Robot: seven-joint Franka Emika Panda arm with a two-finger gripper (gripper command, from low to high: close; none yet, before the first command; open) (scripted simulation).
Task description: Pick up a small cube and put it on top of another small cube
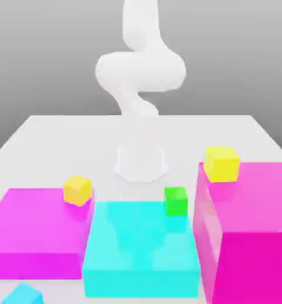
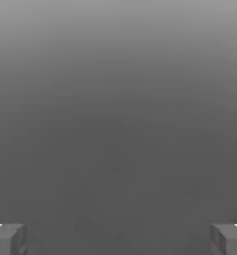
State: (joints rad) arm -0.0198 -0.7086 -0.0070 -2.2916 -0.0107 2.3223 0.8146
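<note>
Hand [image 2: 118, 239] fully open, fingers [image 2: 8, 239] wide apart, holding nothing.

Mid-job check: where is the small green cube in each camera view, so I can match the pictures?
Exterior view: the green cube sits on the large cyan block, at its far corner toward the exterior view's right.
Hand view: the open gripper faces plain grey backdrop.
Shared landmark: that grey backdrop, seemingly the same one behind the arm in the exterior view.
</note>
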